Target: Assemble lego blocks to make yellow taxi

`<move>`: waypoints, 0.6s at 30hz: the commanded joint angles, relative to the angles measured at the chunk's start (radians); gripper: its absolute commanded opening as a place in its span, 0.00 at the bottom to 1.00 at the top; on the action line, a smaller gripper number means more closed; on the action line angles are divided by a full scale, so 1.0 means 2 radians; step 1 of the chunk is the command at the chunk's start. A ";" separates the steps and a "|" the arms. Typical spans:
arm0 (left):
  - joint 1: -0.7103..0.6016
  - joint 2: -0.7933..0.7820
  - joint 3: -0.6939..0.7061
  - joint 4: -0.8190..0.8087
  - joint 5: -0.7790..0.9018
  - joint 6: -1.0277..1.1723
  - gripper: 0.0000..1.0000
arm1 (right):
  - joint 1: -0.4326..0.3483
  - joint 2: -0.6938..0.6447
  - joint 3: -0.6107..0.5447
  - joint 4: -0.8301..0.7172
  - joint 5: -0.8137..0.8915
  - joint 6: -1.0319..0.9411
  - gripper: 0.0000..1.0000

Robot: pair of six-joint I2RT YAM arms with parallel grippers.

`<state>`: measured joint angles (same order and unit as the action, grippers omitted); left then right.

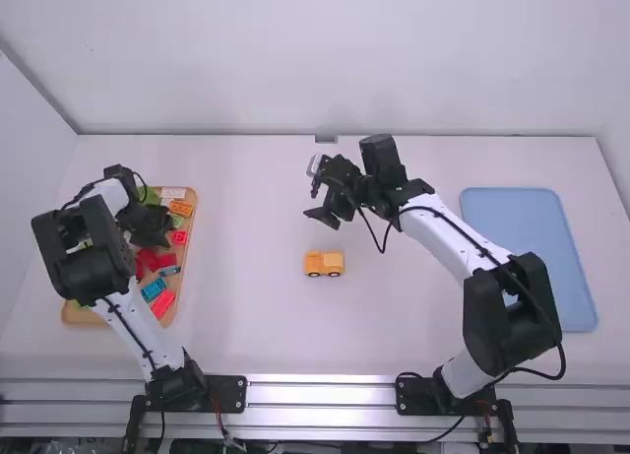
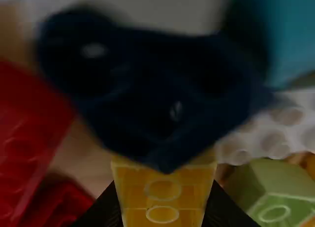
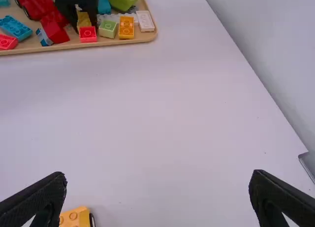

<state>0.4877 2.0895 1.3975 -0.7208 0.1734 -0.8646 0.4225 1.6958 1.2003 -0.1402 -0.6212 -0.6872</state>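
Gripping the yellow block (image 2: pixel 162 180) in my left pincer (image 2: pixel 163 195), I have it clamped at the wooden tray (image 1: pixel 77 317), among loose bricks (image 3: pixel 108 28). The coming move, I judge, turns on where the yellow car base (image 1: pixel 324 264) lies: out on the white surface (image 1: pixel 246 316), well apart from the tray, to the right of that pincer and slightly closer to the arm mounts (image 1: pixel 472 403). Its long axis runs roughly left to right. My right pincer (image 3: pixel 158 174), fingers wide apart and empty, is far nearer, just beyond the base. I expect the block must cross rightward and line up with that axis; which way its own length points, I cannot tell.
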 commanded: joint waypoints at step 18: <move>-0.002 -0.121 0.065 -0.102 0.072 0.221 0.02 | -0.001 0.003 0.005 0.025 0.017 0.071 0.99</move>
<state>0.5072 1.9255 1.5600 -0.9195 0.2623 -0.5133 0.4225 1.6958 1.2003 -0.0975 -0.5808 -0.6201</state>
